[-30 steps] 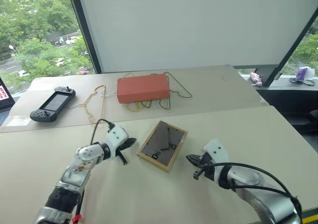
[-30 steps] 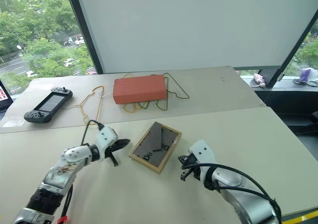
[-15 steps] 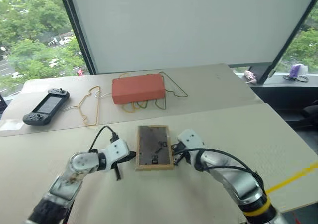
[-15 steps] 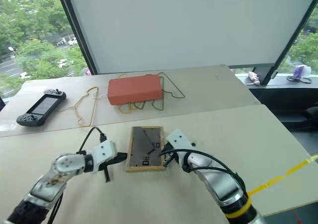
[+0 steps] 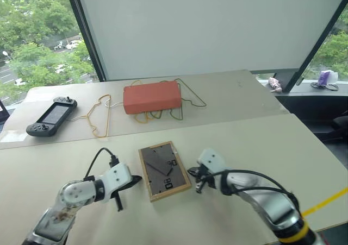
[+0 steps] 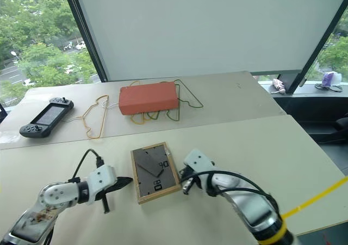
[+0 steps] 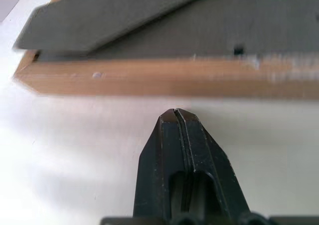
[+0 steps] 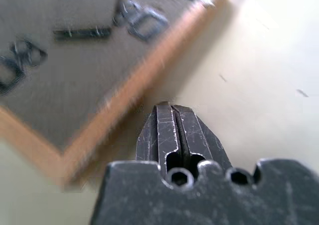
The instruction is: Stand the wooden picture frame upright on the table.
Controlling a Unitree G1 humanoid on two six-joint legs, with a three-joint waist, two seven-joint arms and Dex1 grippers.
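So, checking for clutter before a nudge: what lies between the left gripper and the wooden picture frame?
Nothing: the left wrist view shows bare table between the left gripper and the wooden picture frame.

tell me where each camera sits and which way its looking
Left eye and right eye views: on the head, looking forward and down over both arms at the wooden picture frame lying back-up on the table.
Left wrist view: along the shut left gripper toward the frame's edge.
Right wrist view: along the shut right gripper beside the frame's edge.
All share the frame.
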